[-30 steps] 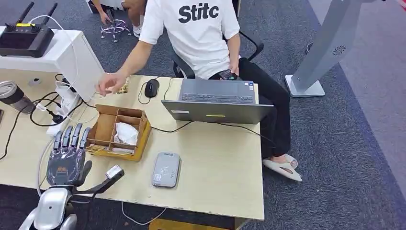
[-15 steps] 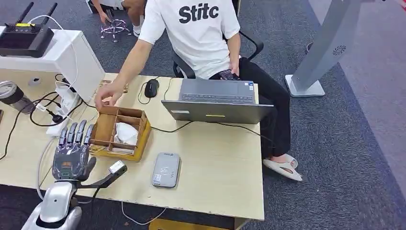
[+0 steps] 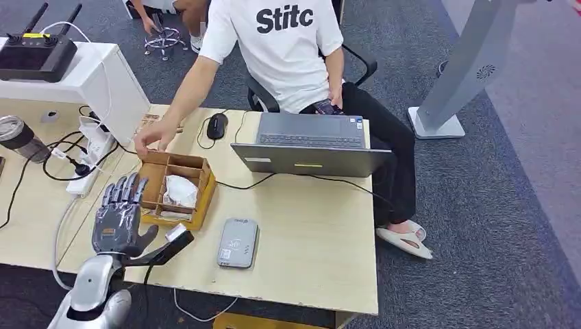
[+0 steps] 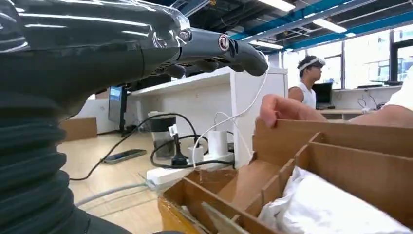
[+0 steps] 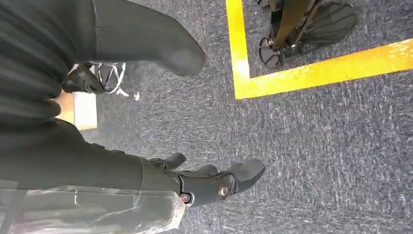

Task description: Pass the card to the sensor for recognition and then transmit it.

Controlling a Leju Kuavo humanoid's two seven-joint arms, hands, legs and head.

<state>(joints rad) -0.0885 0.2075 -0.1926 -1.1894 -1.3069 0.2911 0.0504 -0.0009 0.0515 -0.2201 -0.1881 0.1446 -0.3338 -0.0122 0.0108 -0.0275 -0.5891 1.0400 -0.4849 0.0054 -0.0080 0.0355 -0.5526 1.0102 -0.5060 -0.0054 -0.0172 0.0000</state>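
My left hand point(image 3: 122, 214) hovers flat, holding nothing, with its fingers point(image 3: 130, 188) apart over the near left edge of the cardboard divider box point(image 3: 205, 185). In the left wrist view the fingers point(image 4: 214, 46) stretch above the box point(image 4: 341, 161), where a thin flat card point(image 4: 219, 222) leans in the nearest compartment and white crumpled paper point(image 4: 321, 204) fills another. The grey card sensor point(image 3: 238, 242) lies flat on the table to the right of the box. My right hand point(image 5: 214, 183) hangs over the carpet, fingers loosely apart and holding nothing.
A person in a white T-shirt point(image 3: 277, 41) sits behind the table; their hand point(image 3: 152, 137) rests at the box's far left corner. A laptop point(image 3: 308, 144), mouse point(image 3: 217, 125), power strip with cables point(image 3: 85, 175) and a cup point(image 3: 17, 137) stand around.
My left hand has moved forward and right until its fingers reach over the box's edge. The person's hand has come down to the box's far corner.
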